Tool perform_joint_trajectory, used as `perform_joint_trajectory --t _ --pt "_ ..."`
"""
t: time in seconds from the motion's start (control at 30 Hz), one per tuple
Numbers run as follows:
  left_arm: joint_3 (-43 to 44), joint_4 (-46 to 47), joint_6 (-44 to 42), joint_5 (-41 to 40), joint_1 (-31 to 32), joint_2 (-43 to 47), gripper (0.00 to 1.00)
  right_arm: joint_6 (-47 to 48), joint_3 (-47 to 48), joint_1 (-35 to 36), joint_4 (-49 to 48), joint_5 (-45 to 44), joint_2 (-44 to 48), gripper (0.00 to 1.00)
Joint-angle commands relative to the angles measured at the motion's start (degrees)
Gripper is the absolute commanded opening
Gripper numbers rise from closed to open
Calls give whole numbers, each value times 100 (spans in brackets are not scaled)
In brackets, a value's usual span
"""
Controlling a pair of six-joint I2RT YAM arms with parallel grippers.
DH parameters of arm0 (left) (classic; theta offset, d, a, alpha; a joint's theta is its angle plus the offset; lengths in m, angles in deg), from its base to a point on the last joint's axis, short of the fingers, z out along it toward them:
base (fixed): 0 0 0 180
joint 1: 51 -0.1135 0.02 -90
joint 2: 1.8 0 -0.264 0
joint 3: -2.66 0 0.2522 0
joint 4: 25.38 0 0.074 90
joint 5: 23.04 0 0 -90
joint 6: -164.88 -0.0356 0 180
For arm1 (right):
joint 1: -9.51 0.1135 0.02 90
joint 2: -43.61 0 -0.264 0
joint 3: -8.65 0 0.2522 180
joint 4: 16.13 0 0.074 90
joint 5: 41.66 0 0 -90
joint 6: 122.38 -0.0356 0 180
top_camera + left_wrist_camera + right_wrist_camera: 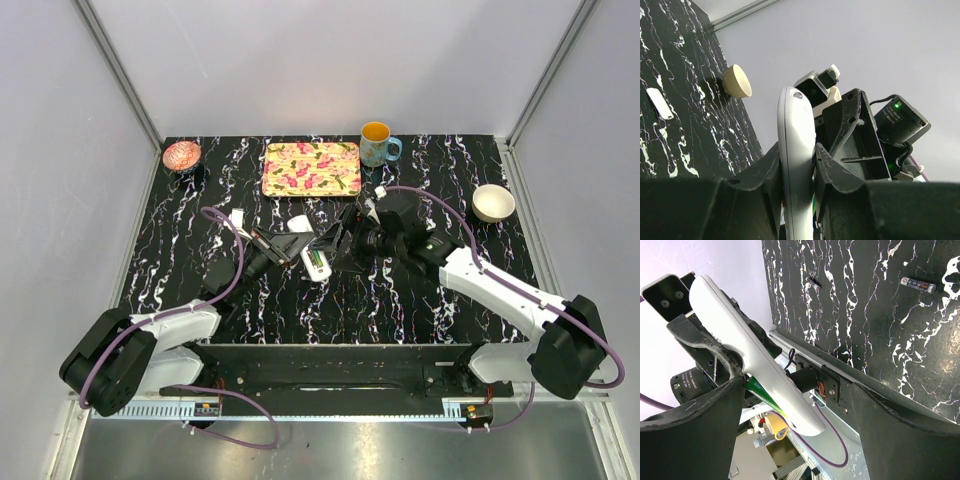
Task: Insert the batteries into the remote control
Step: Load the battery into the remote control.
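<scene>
A: Why's the remote control [796, 130] up off the table [670, 150]?
B: My left pincer [799, 162] clamps it edge-on, presenting it, I reckon. Right pincer [795, 410] is spread, empty; two batteries lie on the table.

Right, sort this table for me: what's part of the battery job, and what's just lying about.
Part of the job: remote control in the left pincer, loose batteries, white cover piece.
Lying about: mug, floral tray, pink bowl, cream bowl.
</scene>
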Motion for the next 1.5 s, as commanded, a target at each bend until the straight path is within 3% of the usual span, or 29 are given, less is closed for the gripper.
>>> perform_joint_trajectory --t 0.0,0.57,0.93,1.47 --pt "88 392 -21 -46 4 121 0 -20 -41 -60 -242 113 -21 89" --pt "88 690 110 -46 4 16 0 -134 -278 -87 -558 368 -47 87" --pt "88 682 84 -46 4 95 0 -117 -428 -104 -550 447 59 76" --pt "185 629 49 -81 4 156 0 -29 -568 -113 -515 649 102 68"
